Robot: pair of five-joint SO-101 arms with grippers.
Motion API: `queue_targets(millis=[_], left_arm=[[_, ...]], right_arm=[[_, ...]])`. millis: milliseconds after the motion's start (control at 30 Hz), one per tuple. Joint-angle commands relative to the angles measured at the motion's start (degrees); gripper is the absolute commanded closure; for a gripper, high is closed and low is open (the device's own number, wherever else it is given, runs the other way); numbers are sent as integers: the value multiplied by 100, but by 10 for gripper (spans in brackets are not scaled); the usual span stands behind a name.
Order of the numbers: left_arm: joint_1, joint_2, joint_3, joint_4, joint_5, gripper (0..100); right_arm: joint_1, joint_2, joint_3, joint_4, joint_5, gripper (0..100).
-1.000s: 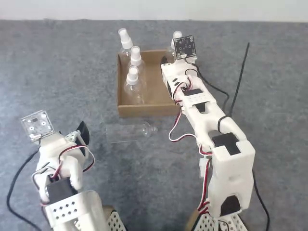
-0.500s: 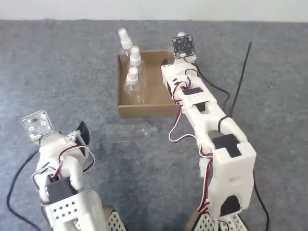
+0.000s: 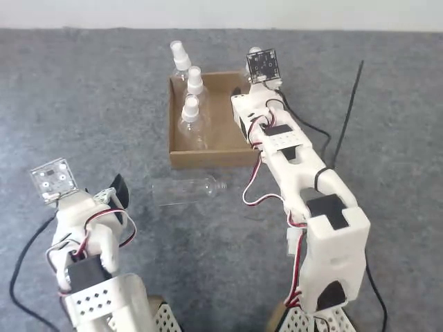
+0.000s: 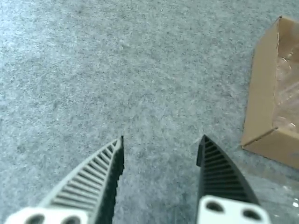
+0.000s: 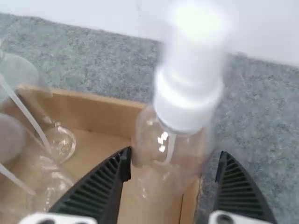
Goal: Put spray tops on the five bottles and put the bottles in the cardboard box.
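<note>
The cardboard box [image 3: 208,158] lies at the far middle of the grey carpet. Three clear bottles with white spray tops [image 3: 192,114] stand along its left side. A fourth topped bottle [image 5: 180,116] stands upright at the box's far right corner [image 5: 189,196], between the fingers of my right gripper [image 5: 173,156], which is open with small gaps on both sides. A topless clear bottle [image 3: 187,189] lies on the carpet just in front of the box. My left gripper [image 4: 161,140] hangs open over bare carpet, left of that bottle, near the box's front corner [image 4: 266,126].
A black cable [image 3: 344,114] runs along the carpet to the right of the right arm [image 3: 291,155]. A white wall edges the far side. Open carpet lies left of the box and between the two arm bases.
The right arm's wrist has barely moved, over the box's far right corner. The left arm and the lying bottle have not moved.
</note>
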Motion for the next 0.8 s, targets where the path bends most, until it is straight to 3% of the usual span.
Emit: queue_targets(millis=[0, 233, 367, 767], left_arm=[[-35, -70, -40, -9, -53, 759], [-35, -70, -40, -9, -53, 759], [-35, -70, -40, -9, -53, 759], [-35, -70, -40, -9, -53, 759]], right_arm=[[-119, -646, -352, 92, 79, 753], [-242, -637, -334, 119, 97, 753], [-356, -664, -378, 444, 563, 754], [-303, -664, -352, 470, 598, 754]])
